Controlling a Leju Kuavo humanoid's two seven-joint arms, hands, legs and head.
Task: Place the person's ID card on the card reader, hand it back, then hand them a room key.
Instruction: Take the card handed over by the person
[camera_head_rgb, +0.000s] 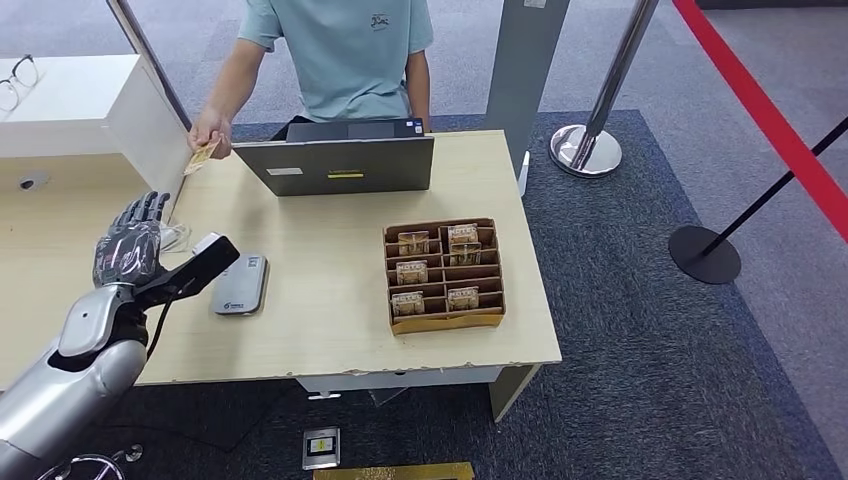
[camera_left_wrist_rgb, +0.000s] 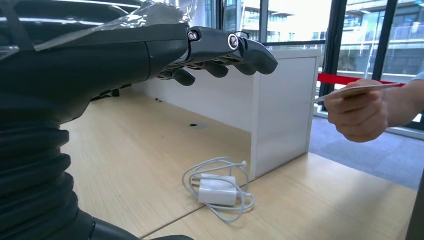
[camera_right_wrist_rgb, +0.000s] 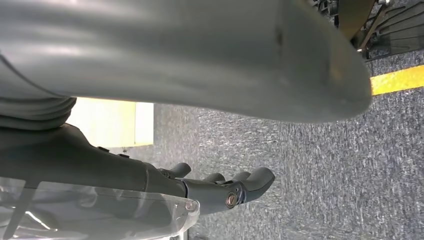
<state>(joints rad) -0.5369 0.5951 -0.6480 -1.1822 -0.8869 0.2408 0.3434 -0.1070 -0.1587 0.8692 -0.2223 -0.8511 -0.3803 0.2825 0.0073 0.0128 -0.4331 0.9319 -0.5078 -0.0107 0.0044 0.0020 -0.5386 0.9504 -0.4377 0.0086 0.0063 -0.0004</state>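
Note:
A person behind the desk holds out the ID card (camera_head_rgb: 203, 155) in one hand (camera_head_rgb: 211, 130) over the desk's far left part; the left wrist view shows the card (camera_left_wrist_rgb: 357, 91) edge-on in that hand (camera_left_wrist_rgb: 356, 110). My left hand (camera_head_rgb: 130, 240) is raised above the desk's left side, fingers spread and holding nothing, a short way short of the card; its fingers (camera_left_wrist_rgb: 220, 47) reach toward it. The grey card reader (camera_head_rgb: 241, 285) lies flat on the desk just right of my hand. Room keys sit in the brown compartment box (camera_head_rgb: 444, 273). My right hand (camera_right_wrist_rgb: 210, 187) hangs over the carpet, empty, fingers loosely extended.
An open laptop (camera_head_rgb: 338, 160) stands at the desk's far edge. A white charger with coiled cable (camera_left_wrist_rgb: 217, 190) lies by a white partition (camera_head_rgb: 95, 110) with glasses (camera_head_rgb: 18, 80) on top. Stanchion posts (camera_head_rgb: 590, 140) and a red belt (camera_head_rgb: 765, 115) stand to the right.

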